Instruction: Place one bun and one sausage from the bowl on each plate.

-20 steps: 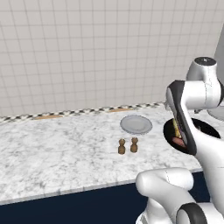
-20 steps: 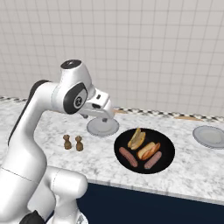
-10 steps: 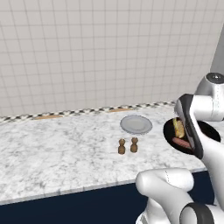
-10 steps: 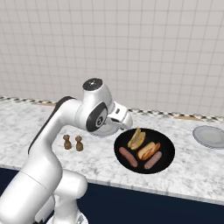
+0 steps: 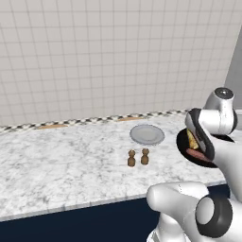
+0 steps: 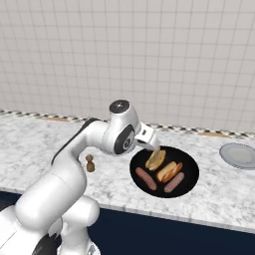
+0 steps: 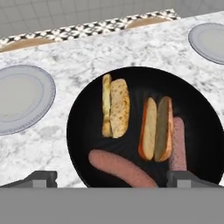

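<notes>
Marble worktop (image 7: pixel 65 48) under a white tiled wall is what you are looking down on, and over the last second your arm has swung across from beside the two small brown shakers (image 5: pixel 138 157) to hang above the black bowl (image 7: pixel 78 131); that means you are still on the approach and not yet lined up to choose the first item, with nothing yet moved to either plate. Reading the hand view from the left: one grey plate (image 7: pixel 22 98) lies bare just beside the bowl, then inside the bowl come the split bun (image 7: pixel 116 107), a long sausage (image 7: pixel 120 168) along the near rim, a second bun (image 7: pixel 156 129) and another sausage (image 7: pixel 177 142) touching it, and at the far right the other plate (image 7: pixel 209 41), well apart. Your fingers (image 7: pixel 112 178) stand wide apart and empty, the long sausage lying between the two tips and the buns just beyond.
</notes>
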{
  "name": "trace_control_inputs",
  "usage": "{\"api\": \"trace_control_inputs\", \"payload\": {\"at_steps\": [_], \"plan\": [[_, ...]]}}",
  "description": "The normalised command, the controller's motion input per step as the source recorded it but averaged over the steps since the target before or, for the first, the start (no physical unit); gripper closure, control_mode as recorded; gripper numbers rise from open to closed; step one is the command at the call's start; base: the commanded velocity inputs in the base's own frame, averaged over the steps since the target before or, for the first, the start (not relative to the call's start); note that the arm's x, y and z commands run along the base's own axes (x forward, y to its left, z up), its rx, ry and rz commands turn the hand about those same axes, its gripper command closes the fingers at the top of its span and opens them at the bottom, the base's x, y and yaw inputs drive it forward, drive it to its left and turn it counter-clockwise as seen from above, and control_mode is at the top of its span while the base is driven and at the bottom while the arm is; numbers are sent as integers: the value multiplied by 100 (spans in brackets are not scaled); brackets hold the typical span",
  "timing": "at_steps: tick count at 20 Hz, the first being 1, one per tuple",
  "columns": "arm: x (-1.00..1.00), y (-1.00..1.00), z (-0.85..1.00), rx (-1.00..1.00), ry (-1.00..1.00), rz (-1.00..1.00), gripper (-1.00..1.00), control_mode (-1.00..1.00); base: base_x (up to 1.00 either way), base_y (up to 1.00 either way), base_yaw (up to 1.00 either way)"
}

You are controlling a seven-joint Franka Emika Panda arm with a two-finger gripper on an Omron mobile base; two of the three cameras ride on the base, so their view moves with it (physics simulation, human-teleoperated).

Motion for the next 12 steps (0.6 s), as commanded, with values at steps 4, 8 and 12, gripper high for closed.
{"api": "trace_control_inputs", "payload": {"at_steps": [4, 8, 12], "plan": [[37, -15, -42, 0, 0, 0, -100, -100, 0, 0, 0], [45, -7, -27, 0, 0, 0, -100, -100, 0, 0, 0], [46, -6, -17, 0, 4, 0, -100, -100, 0, 0, 0]]}}
